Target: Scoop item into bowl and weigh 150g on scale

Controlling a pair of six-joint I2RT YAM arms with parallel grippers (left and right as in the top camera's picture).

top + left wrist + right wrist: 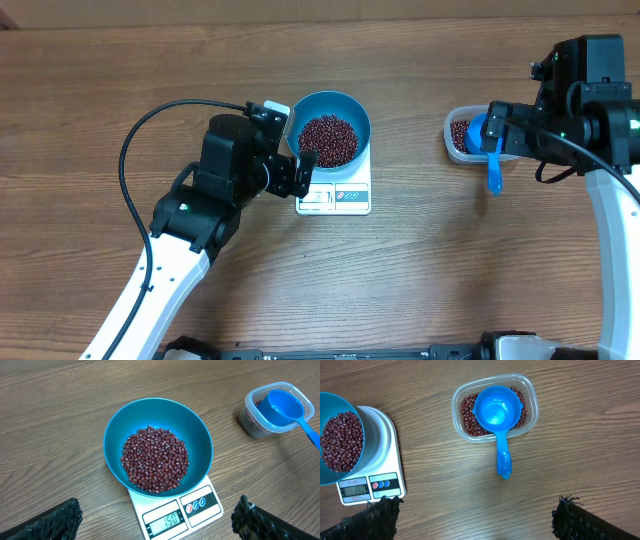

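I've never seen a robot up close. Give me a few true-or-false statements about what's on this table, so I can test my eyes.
1. The bowl stands on the scale. True.
2. The bowl is empty. False: it holds a heap of beans.
3. The display on the scale reads 150. True.
4. The right tool is gripping the scoop. False: the right tool is open and holds nothing. The scoop lies in the tub, with its handle sticking out over the rim.
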